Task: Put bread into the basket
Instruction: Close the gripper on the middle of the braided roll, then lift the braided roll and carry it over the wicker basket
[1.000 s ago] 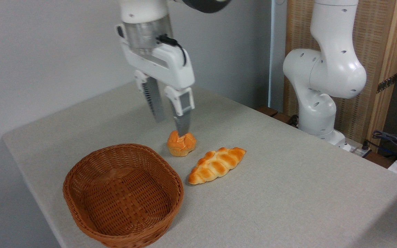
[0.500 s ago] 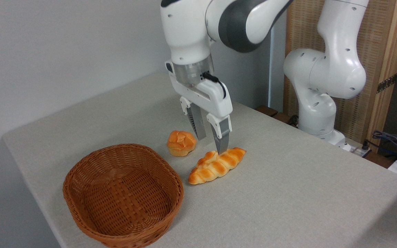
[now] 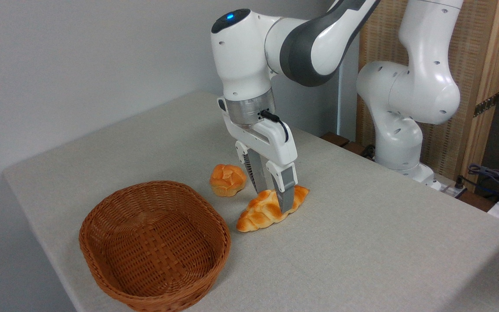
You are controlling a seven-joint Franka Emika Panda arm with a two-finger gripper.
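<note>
Wicker, brown and oval, your basket (image 3: 154, 245) sits at the table's (image 3: 383, 251) near-left corner with nothing in it. Your gripper (image 3: 273, 201) points down over the bread (image 3: 271, 209), fingers spread to either side of the loaf's middle, which lies on the table just right of the basket. A round bun (image 3: 228, 179) sits behind. You have bare tabletop right of the loaf.

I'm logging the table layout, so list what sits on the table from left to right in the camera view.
basket → round bun → braided bread, with the gripper straddling it → the robot's white base at the far right.
</note>
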